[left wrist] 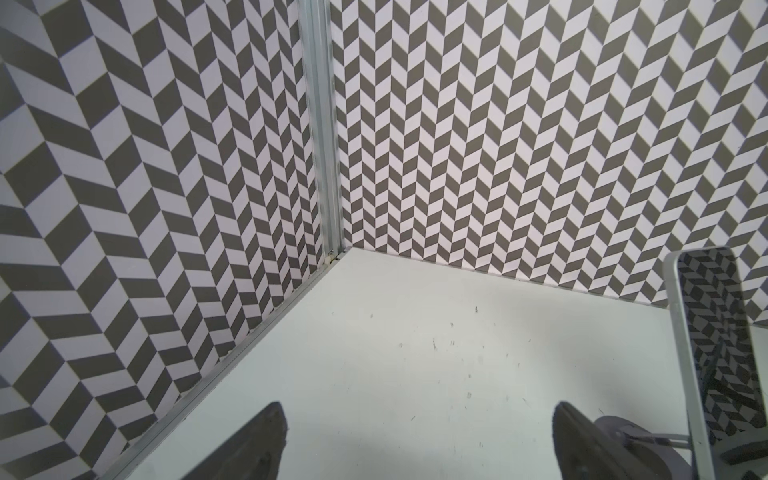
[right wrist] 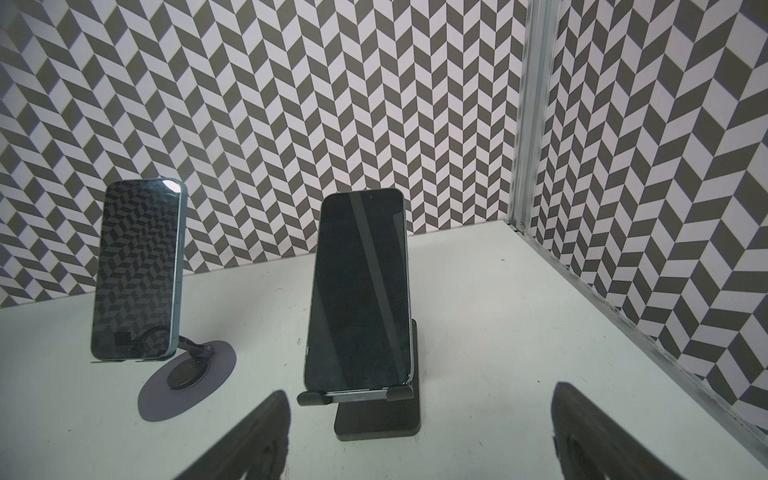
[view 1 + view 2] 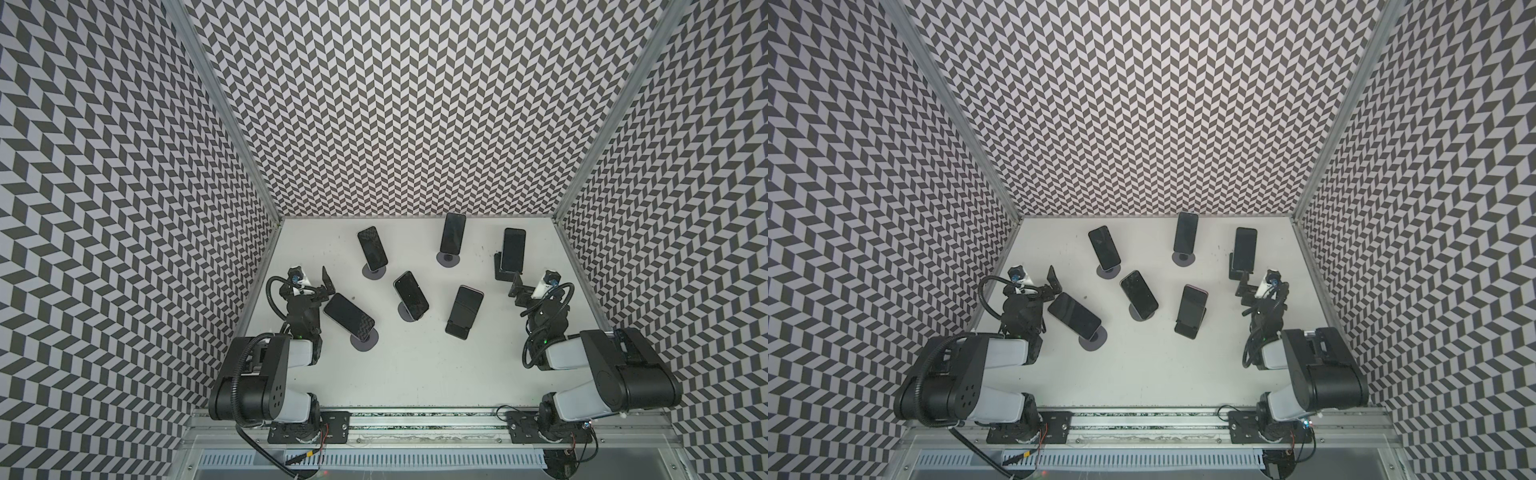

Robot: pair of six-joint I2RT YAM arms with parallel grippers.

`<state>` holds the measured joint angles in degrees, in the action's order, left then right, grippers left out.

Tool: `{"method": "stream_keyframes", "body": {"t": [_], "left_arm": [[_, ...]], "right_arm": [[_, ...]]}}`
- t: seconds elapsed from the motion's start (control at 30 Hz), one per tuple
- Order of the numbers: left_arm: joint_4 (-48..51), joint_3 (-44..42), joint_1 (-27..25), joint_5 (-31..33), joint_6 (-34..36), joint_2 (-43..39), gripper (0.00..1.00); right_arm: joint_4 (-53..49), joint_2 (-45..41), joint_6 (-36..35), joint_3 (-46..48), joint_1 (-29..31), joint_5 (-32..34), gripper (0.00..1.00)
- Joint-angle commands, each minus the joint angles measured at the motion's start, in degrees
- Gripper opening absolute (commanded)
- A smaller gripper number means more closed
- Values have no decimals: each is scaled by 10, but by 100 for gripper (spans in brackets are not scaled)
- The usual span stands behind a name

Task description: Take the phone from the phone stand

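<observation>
Phone [image 1: 717, 353] partly beyond picture edge

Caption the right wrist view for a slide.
Open right end effector faces a phone propped on a black stand.

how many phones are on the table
6: back left phone, back middle phone, back right phone, centre phone, centre right phone, front left phone. None looks hidden.
</observation>
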<state>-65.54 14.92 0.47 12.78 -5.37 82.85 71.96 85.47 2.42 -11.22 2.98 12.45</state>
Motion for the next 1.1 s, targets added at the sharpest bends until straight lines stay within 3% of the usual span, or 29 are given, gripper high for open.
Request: {"method": "stream_keyframes", "body": {"t": [0.0, 0.2, 0.5, 0.73, 0.97, 1.07], "left_arm": [[35, 11, 9, 3, -19, -12, 100], [111, 46, 36, 0, -55, -22, 100], [237, 121, 65, 3, -59, -62, 100], [426, 248, 69, 8, -60, -81, 100], [582, 378, 69, -12, -57, -83, 100], [629, 426, 66, -25, -56, -85, 100]], "right_arm": [[17, -19, -5, -8, 0, -2, 95], [-22, -51, 0, -11, 0, 14, 95], [-140, -107, 17, -98, 0, 6, 94], [-319, -126, 43, -220, 0, 14, 98], [-542, -103, 68, -395, 1, -37, 100], [-585, -103, 81, -448, 2, -69, 100]]}}
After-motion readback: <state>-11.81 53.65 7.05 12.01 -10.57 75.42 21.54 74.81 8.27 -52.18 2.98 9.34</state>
